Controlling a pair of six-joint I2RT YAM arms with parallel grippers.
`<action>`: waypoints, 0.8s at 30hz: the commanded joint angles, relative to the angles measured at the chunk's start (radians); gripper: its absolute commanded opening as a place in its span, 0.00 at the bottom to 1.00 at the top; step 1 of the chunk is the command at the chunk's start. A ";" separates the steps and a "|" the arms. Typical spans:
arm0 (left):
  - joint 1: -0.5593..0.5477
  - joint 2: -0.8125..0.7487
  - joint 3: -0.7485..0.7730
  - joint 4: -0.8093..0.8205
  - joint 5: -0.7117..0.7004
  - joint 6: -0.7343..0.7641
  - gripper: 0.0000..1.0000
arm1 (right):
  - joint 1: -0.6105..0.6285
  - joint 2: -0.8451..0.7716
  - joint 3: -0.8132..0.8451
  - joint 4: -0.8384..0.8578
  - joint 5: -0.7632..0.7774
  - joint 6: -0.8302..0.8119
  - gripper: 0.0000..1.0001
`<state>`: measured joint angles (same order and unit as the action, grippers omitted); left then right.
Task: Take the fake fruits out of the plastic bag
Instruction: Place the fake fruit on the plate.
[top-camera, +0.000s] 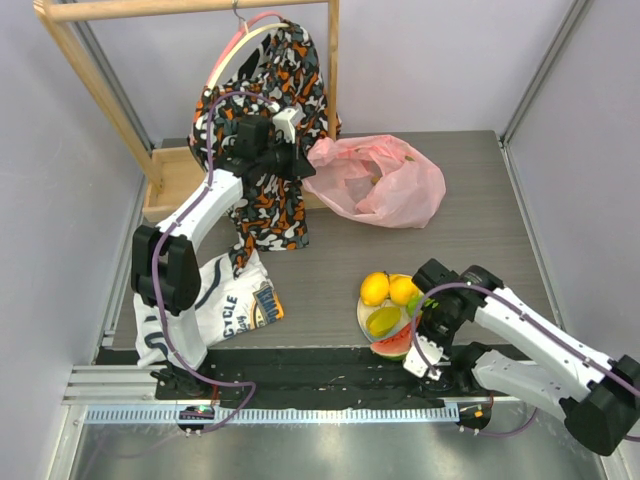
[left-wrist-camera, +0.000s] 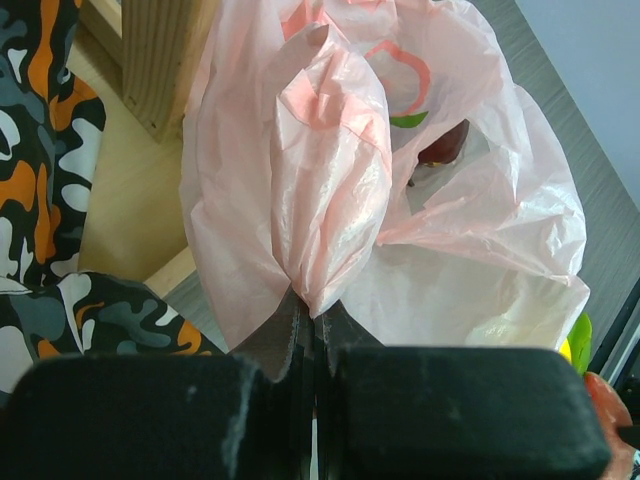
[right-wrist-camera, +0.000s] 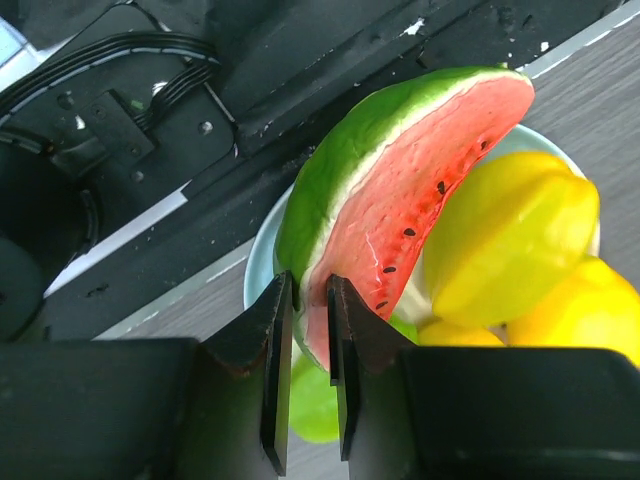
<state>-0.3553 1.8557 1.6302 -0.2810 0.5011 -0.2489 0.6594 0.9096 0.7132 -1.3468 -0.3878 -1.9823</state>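
Note:
The pink plastic bag (top-camera: 385, 185) lies crumpled at the back of the table. My left gripper (top-camera: 303, 165) is shut on a gathered fold at its left edge, seen close in the left wrist view (left-wrist-camera: 315, 310). A dark red fruit (left-wrist-camera: 445, 145) shows through the bag (left-wrist-camera: 330, 180). My right gripper (top-camera: 410, 330) is shut on the tip of the watermelon slice (right-wrist-camera: 400, 190), holding it over the plate (top-camera: 362, 318); the jaws (right-wrist-camera: 310, 290) pinch its rind end. Two lemons (top-camera: 375, 288) (top-camera: 403, 290) and a yellow-green piece (top-camera: 383, 320) lie on the plate. A green piece (right-wrist-camera: 315, 400) sits below the fingers.
An orange-black-white patterned garment (top-camera: 265, 130) hangs on a wooden rack (top-camera: 90, 70) at the back left, right beside the left gripper. A folded white T-shirt (top-camera: 215, 300) lies at the front left. The rack's wooden base (left-wrist-camera: 130, 200) is next to the bag.

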 joint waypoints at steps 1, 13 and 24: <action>0.010 -0.032 0.000 0.042 0.005 0.000 0.00 | 0.005 0.055 -0.011 0.090 -0.039 0.034 0.07; 0.009 -0.007 0.000 0.060 0.031 -0.035 0.00 | 0.005 0.101 -0.020 0.179 0.003 0.221 0.55; 0.001 -0.023 -0.019 0.072 0.083 -0.061 0.00 | 0.003 -0.021 0.259 0.214 0.084 0.517 0.97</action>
<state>-0.3550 1.8557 1.6299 -0.2657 0.5377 -0.2855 0.6594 0.9134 0.8330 -1.2129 -0.3584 -1.6573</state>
